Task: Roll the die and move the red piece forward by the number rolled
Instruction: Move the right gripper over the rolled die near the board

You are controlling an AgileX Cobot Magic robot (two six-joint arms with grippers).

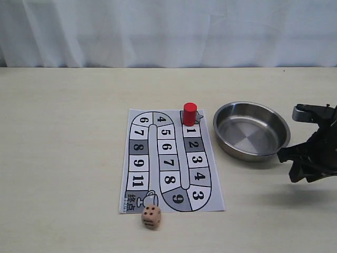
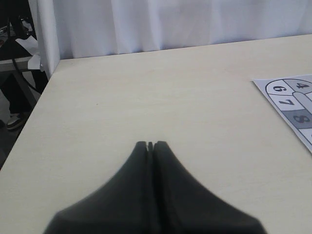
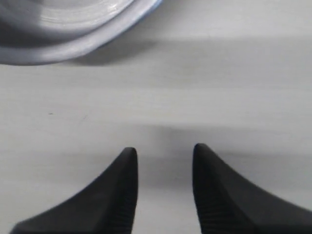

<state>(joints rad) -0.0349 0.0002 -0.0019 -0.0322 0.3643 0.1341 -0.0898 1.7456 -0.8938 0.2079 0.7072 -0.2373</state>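
Note:
The red piece (image 1: 189, 114) stands upright on the start square at the top of the printed board (image 1: 169, 161), just above square 1. The die (image 1: 151, 217) lies on the table just off the board's near edge, several black pips on its top face. My right gripper (image 1: 288, 166) hovers at the right edge of the exterior view, beside the steel bowl. In its wrist view the right gripper (image 3: 163, 148) is open over bare table with nothing between its fingers. My left gripper (image 2: 150, 144) is shut on nothing and far from the board; the exterior view does not show it.
A round steel bowl (image 1: 251, 130) sits right of the board, with nothing in it; its rim (image 3: 63, 44) shows in the right wrist view. A corner of the board (image 2: 292, 105) reaches into the left wrist view. A white curtain (image 1: 168, 31) backs the table.

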